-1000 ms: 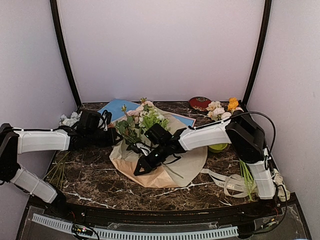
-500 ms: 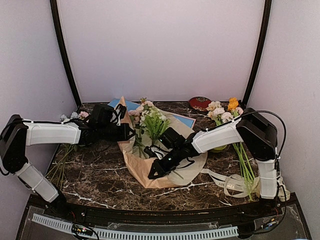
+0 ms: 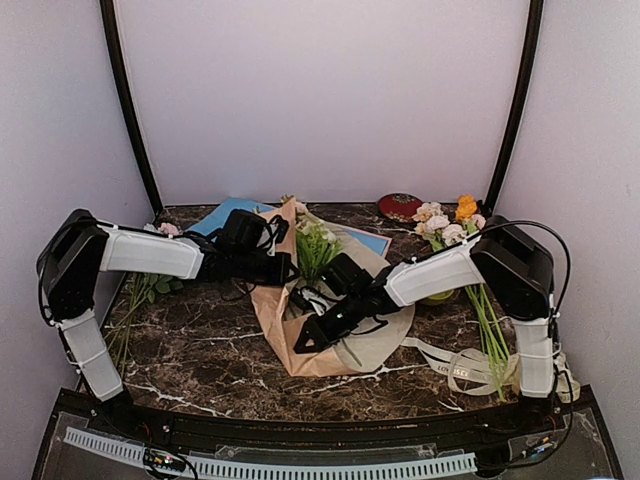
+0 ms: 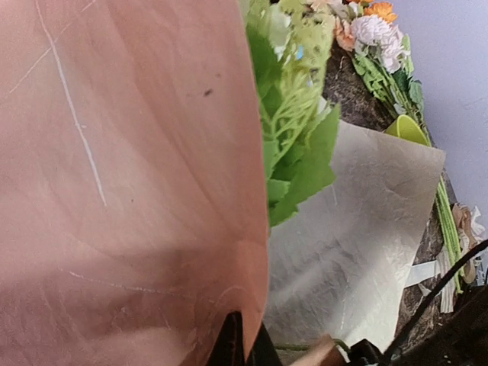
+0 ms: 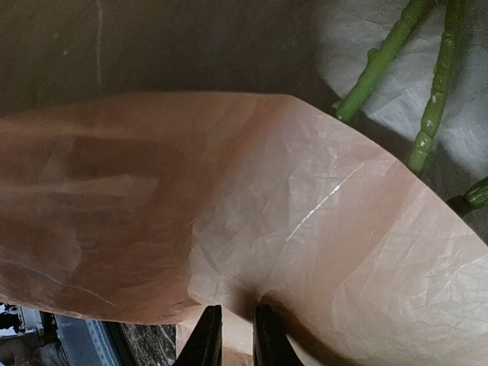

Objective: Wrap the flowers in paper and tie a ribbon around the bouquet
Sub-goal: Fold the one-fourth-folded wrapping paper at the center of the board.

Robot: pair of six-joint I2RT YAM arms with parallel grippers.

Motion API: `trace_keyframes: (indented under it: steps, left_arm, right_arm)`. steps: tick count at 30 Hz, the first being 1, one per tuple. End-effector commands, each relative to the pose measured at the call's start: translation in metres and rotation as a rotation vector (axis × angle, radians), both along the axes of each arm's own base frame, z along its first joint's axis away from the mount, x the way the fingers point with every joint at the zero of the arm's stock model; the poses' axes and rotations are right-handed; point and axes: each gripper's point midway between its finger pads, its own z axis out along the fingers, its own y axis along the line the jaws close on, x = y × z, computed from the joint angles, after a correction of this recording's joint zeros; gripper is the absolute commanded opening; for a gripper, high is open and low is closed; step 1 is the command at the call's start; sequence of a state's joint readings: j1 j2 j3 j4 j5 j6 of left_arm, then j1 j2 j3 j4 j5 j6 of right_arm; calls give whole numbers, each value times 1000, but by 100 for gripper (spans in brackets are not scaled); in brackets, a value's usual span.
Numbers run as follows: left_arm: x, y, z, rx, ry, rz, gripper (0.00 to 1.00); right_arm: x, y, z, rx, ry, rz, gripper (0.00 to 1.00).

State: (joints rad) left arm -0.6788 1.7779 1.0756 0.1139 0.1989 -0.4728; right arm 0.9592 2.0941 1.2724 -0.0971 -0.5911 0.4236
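Note:
The tan paper (image 3: 300,335) lies mid-table, paler side up on its right half. Its left edge stands raised and curls over the flowers (image 3: 315,245), whose green leaves and pale blooms stick out at the far end. My left gripper (image 3: 283,268) is shut on that raised edge. In the left wrist view its fingertips (image 4: 245,335) pinch the tan paper (image 4: 130,191) beside the leaves (image 4: 297,152). Near the paper's pointed near end, my right gripper (image 3: 300,342) is shut on a fold of paper (image 5: 305,229), the green stems (image 5: 381,53) beyond it. The ribbon (image 3: 455,365) lies loose at the right.
A light blue sheet (image 3: 225,212) lies behind the paper. At the back right are a bunch with an orange bloom (image 3: 450,220), a red object (image 3: 400,206) and a green cup (image 3: 437,295). Another bunch's stems (image 3: 135,305) lie at the left.
My left gripper has swung right, lifting the paper's left edge up and over the flowers. The right gripper has shifted slightly right and kept its hold near the paper's near end.

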Motion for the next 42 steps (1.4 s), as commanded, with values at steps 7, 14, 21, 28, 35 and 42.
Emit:
trace_keyframes:
  steps: [7, 14, 21, 28, 35, 42]
  left_arm:
    - [9, -22, -21, 36, 15, -60, 0]
    - [11, -26, -21, 37, 9, -61, 0]
    - [9, -26, -22, 40, 13, -57, 0]
    - [11, -25, -22, 49, 2, -54, 0]
    - [11, -22, -25, 59, 2, -44, 0]
    - [13, -21, -23, 69, -12, -38, 0]
  right_arm:
    - [1, -1, 78, 187, -100, -17, 15]
    - [1, -17, 78, 148, -94, -64, 23]
    - [39, -15, 90, 114, -81, -257, 55]
    - [50, -8, 102, 155, -65, -283, 68]
    - [62, 8, 100, 169, -32, -281, 64]
    - [65, -1, 84, 128, -16, -294, 32]
